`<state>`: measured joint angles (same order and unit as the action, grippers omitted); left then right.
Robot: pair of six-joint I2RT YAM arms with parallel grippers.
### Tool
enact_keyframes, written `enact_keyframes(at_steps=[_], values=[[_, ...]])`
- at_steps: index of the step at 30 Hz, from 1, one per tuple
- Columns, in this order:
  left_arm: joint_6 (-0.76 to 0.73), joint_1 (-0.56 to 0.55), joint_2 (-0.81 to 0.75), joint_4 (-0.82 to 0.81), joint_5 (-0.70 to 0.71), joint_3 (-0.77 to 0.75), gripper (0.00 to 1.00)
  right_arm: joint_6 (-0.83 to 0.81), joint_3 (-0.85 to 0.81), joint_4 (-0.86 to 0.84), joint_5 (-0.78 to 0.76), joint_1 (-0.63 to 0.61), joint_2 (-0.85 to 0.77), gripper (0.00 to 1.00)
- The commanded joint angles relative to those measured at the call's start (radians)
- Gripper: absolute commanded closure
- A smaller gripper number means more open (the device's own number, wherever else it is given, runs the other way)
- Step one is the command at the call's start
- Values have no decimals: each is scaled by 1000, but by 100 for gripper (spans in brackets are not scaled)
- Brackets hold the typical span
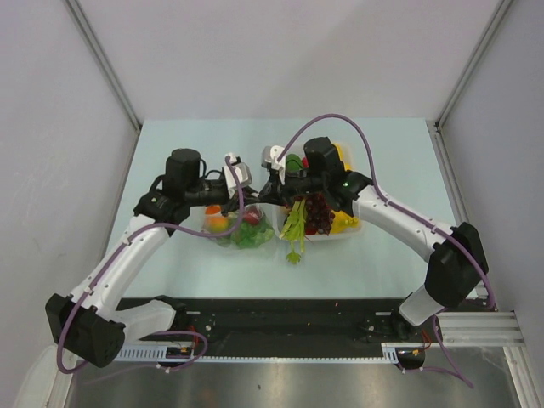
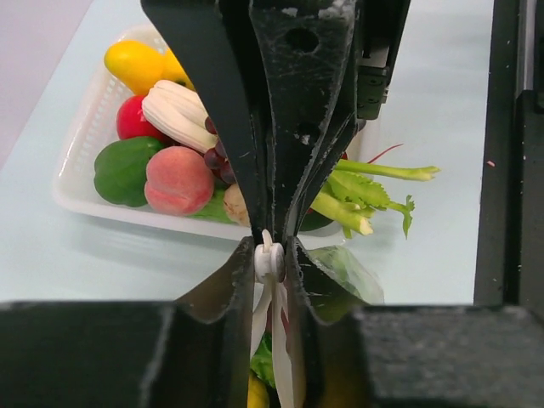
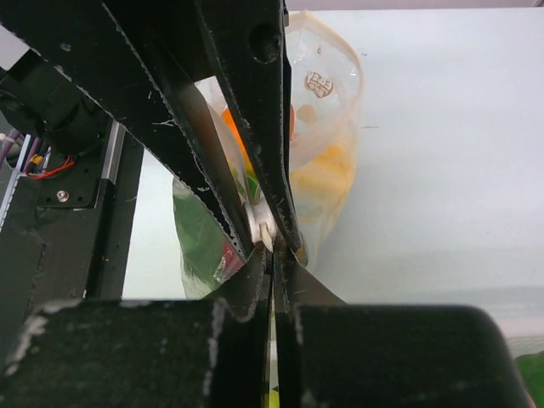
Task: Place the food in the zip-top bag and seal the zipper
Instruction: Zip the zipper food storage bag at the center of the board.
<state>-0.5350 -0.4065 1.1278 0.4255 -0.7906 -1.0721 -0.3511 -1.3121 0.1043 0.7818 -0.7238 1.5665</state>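
**Zip-top bag** (image 1: 240,228): clear pouch, upright, bulging, just left of white tray (image 2: 72,191). It holds orange, red, yellow and green pieces.
**Zipper** (image 3: 262,225): white tab at raised rim; sealed or not, cannot tell.
**Food in tray:** yellow fruit (image 2: 136,64), red fruit (image 2: 129,119), green pepper (image 2: 121,170), peach (image 2: 177,180), purple grapes (image 1: 316,211).
**Leafy green stalk** (image 2: 365,189): overhangs tray's near edge.

Setting: a robotics lab.
Walls: grey panels (image 1: 51,127) are enclosing the table (image 1: 191,268).
Rig: two arms (image 1: 127,251) are standing on a metal rail (image 1: 476,327).
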Motion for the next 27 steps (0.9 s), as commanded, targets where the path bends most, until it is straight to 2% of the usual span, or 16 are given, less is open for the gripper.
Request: enact_keyframes(at_steps=[1, 5, 20, 27], values=[[-81, -5, -10, 19, -18, -51, 87, -17, 5, -31, 7, 1, -56, 100], [-138, 12, -20, 93, 13, -43, 93, -14, 14, -35, -6, 14, -66, 100], [-256, 164, -33, 268, 48, -68, 92, -12, 37, -34, -13, 64, -98, 100], [-260, 267, -74, 364, 50, -123, 90, -19, 43, -61, -32, 100, -92, 100]])
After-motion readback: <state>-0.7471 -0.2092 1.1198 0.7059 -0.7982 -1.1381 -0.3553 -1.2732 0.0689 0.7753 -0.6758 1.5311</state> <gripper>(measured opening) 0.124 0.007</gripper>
